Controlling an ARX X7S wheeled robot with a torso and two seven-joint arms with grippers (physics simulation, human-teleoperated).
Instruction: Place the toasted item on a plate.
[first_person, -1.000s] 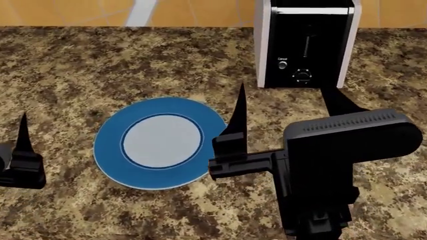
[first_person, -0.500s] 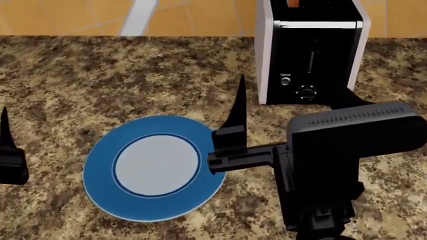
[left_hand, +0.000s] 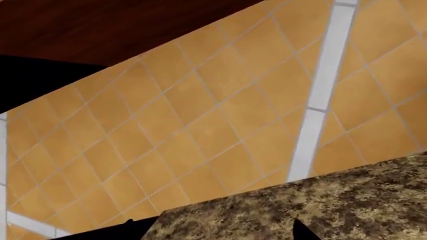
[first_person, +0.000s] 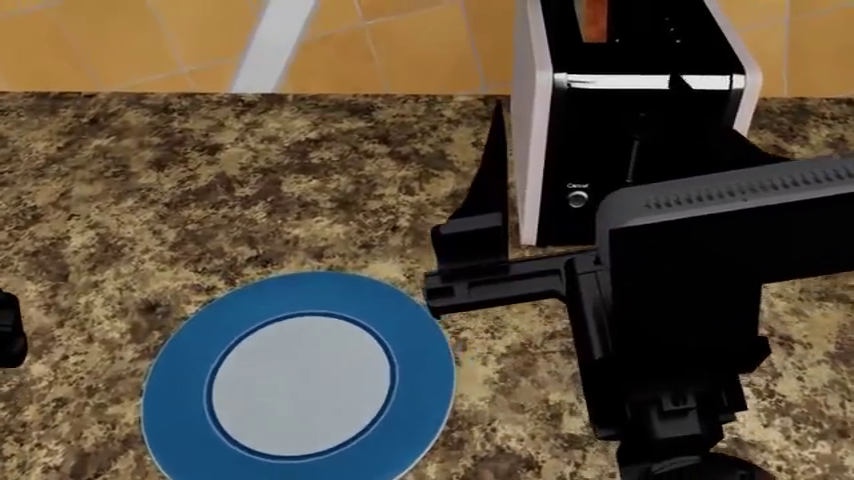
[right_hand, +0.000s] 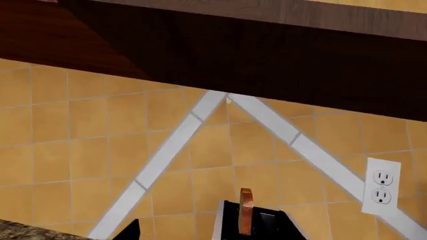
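Observation:
The toasted item (first_person: 594, 20) stands upright in the slot of a black and white toaster (first_person: 541, 150) at the back of the counter; only its orange-brown edge shows. In the right wrist view the toast (right_hand: 246, 210) sticks up from the toaster (right_hand: 263, 225). The blue-rimmed plate (first_person: 174, 400) lies bare on the counter, near and to the left. My right gripper (first_person: 587, 100) is open and empty, raised in front of the toaster, both fingertips (right_hand: 130, 231) showing. My left gripper (first_person: 7, 335) is at the far left edge, open, its fingertips (left_hand: 301, 233) over the counter.
The speckled brown granite counter (first_person: 240, 190) runs back to an orange tiled wall (first_person: 134, 40). A white wall outlet (right_hand: 380, 186) is to the right of the toaster. Dark wood cabinets (right_hand: 267, 55) hang above.
The head view has shifted, so the plate and toaster sit lower and nearer. My right gripper has risen toward the toaster front. My left gripper has slid almost out at the left edge.

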